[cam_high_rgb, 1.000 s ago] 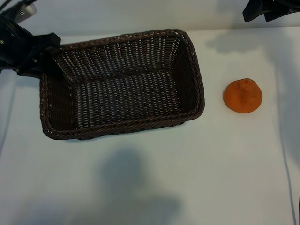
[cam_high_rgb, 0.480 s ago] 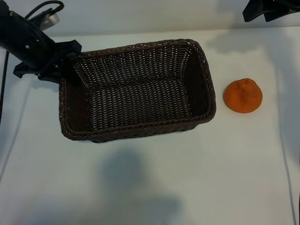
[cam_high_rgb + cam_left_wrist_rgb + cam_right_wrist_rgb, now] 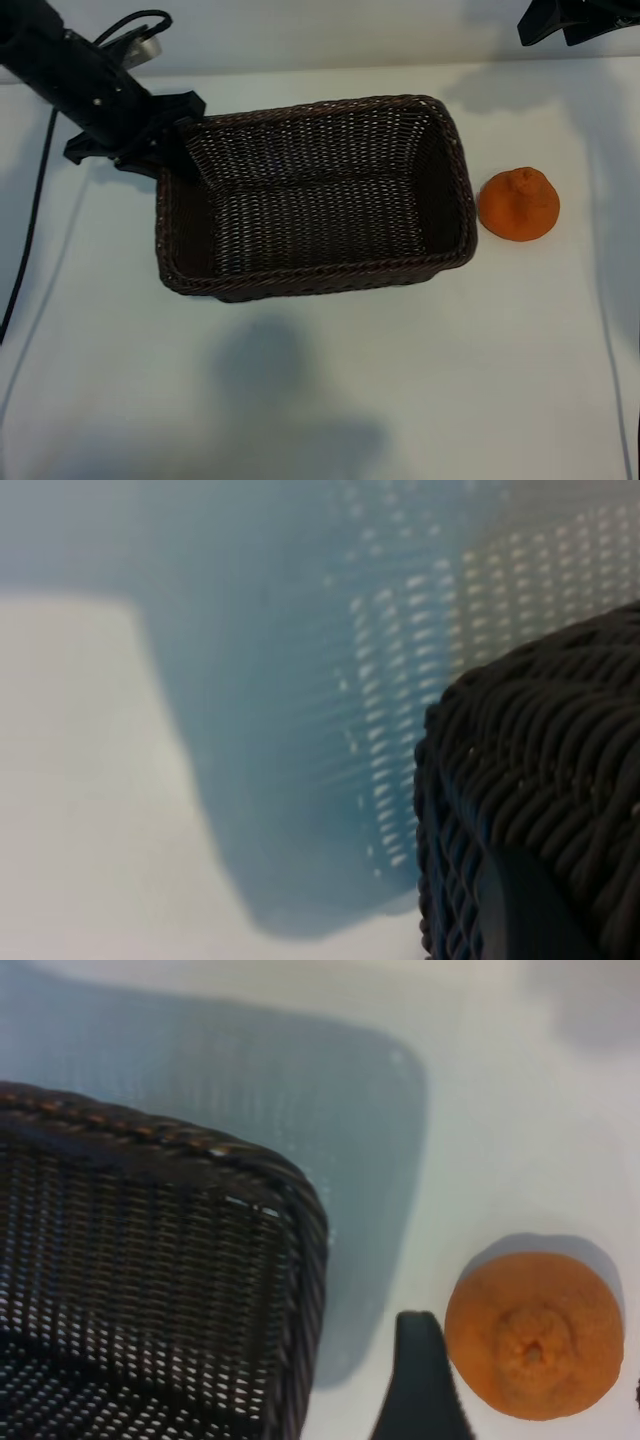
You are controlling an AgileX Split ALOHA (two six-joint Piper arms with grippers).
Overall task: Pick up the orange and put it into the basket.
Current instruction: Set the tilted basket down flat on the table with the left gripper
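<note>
The orange (image 3: 518, 205) lies on the white table, just right of the dark-brown wicker basket (image 3: 320, 272). My left gripper (image 3: 172, 140) is shut on the basket's far left corner; in the left wrist view one dark finger (image 3: 530, 910) lies against the weave (image 3: 540, 740). The right arm (image 3: 570, 18) hangs at the far right edge, above and behind the orange. In the right wrist view my right gripper (image 3: 530, 1365) stands open, high over the orange (image 3: 533, 1335). One finger (image 3: 420, 1380) shows between the fruit and the basket's corner (image 3: 290, 1195).
A black cable (image 3: 35, 215) runs down the table's left side from the left arm. The basket's short right wall nearly touches the orange. Bare white table lies in front of both.
The left gripper has carried the basket to the right and lower, close up to the orange. The orange and the right arm have not moved.
</note>
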